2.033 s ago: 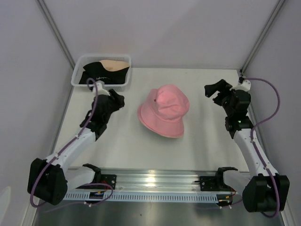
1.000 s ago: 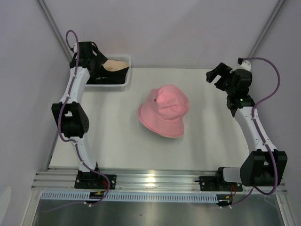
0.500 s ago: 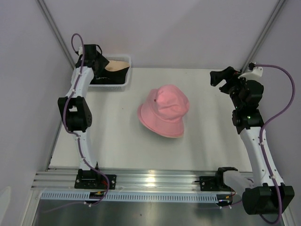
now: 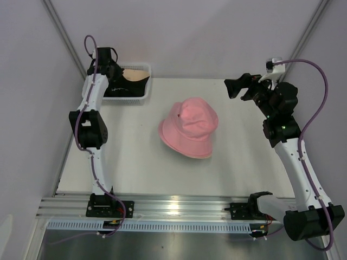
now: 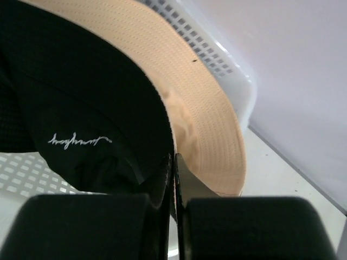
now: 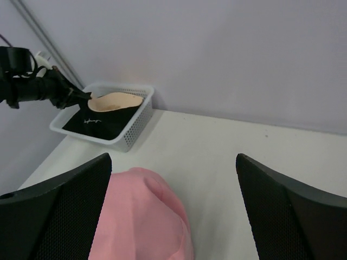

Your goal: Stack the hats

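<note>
White tabletop (image 4: 135, 168), pale walls on 3 sides.

Item 1, far left corner: white mesh basket (image 4: 130, 99), rigid plastic, holding 1 hat. The black hat (image 5: 81, 97) is soft weave with a small pale embroidered script. It has a cream lining and a stitched, floppy brim. The left gripper (image 5: 174, 179) sits above the basket, fingers pressed together, apparently pinching the black hat's brim edge.

Item 2, table centre: pink hat (image 4: 190, 127), rounded crown, limp brim, crown up.

Item 3, right: right gripper (image 4: 243, 91), raised, fingers wide apart, holding nothing.

We judge the step as pickup from the basket. Next, we would lift the black hat clear of the rim and onto the pink hat.
</note>
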